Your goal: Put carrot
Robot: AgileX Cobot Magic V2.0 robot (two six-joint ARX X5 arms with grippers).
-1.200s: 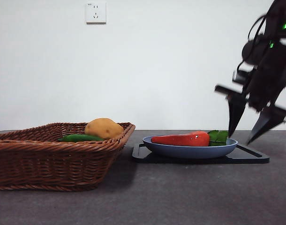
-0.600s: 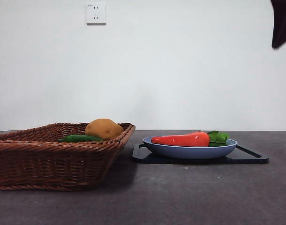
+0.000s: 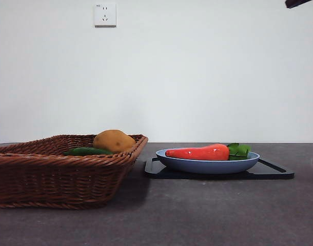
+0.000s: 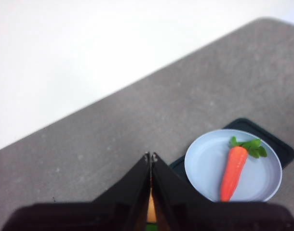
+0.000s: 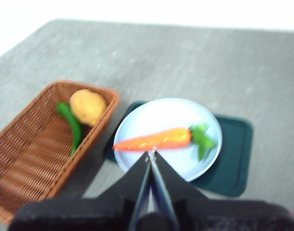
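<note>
So the carrot (image 3: pixel 198 152) is lying flat in the blue plate (image 3: pixel 208 165), which sits on a dark tray (image 3: pixel 272 172) toward the right side of the worktop. Long axis runs roughly left-right across the front view, pointed tip toward the wicker basket (image 3: pixel 54 174), leafy end facing the right edge.

Neither arm is anywhere close. The right gripper (image 5: pixel 150 155) hangs high above the plate with both jaws pressed together, nothing between them, and the carrot lies just past its tips, crosswise to the jaws. The left gripper (image 4: pixel 151 157) is also pinched closed and empty, up high, with the carrot off to one side, so I'd say the right arm is the better placed one if anything more is needed.

Basket holds a potato (image 3: pixel 113 140) and a slim green vegetable (image 3: pixel 87 151), sitting at the left side. Tabletop is dark grey and matte, plain white wall behind with a socket (image 3: pixel 104 14).
</note>
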